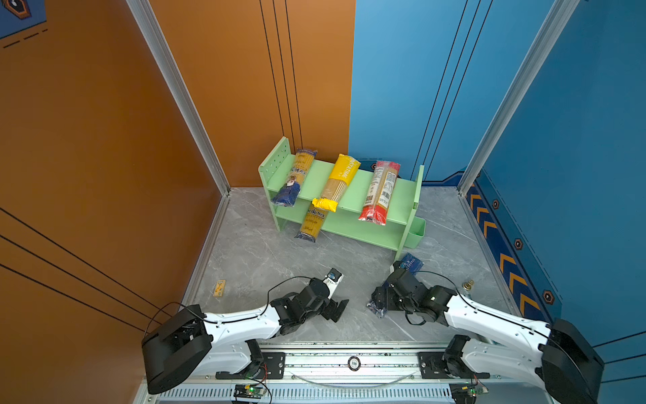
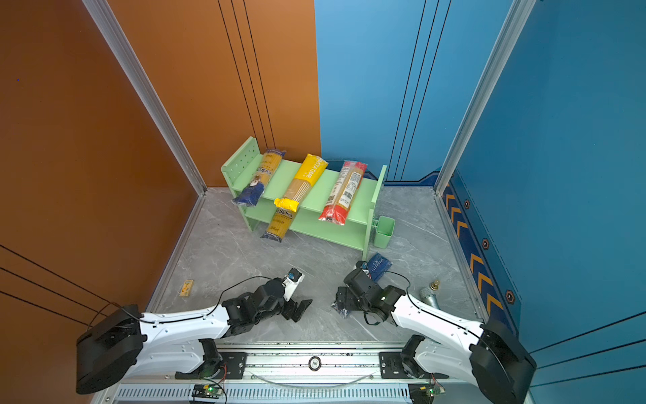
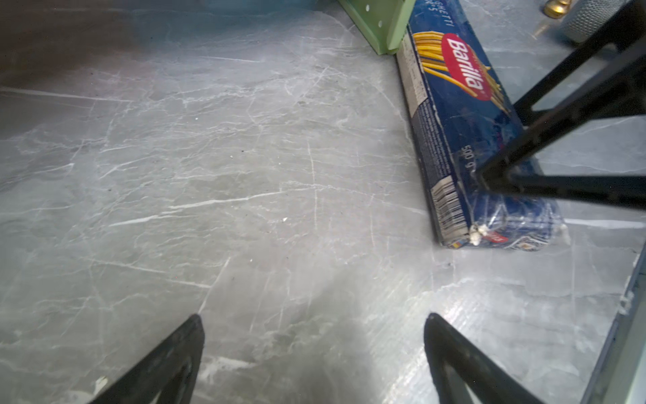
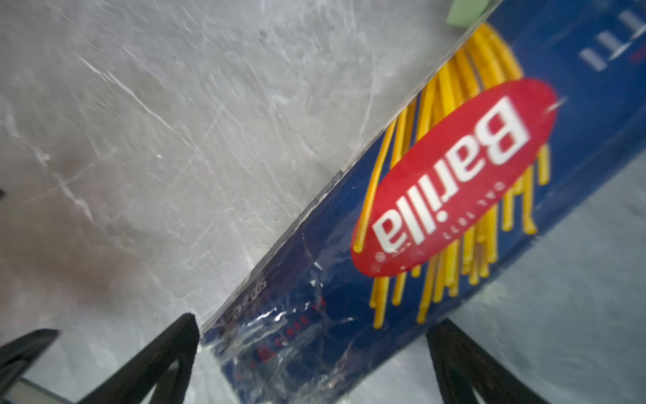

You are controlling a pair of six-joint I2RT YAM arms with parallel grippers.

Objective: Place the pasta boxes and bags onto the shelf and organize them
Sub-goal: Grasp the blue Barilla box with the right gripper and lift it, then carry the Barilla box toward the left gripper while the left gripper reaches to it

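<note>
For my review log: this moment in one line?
left hand: open, over bare floor | right hand: open, astride Barilla box | shelf: four packs

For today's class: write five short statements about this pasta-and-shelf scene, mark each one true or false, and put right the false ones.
1. Three bags lie on the shelf's top tier. True: a yellow-and-blue bag, a yellow bag and a red-ended bag.
2. The Barilla box sits on the lower tier. False: it lies on the table, between the right gripper's open jaws.
3. The left gripper holds a bag. False: it is open and empty.
4. A second yellow-and-blue bag sticks out from the lower tier. True.
5. The green bin holds a pack. False: nothing shows inside it.
</note>
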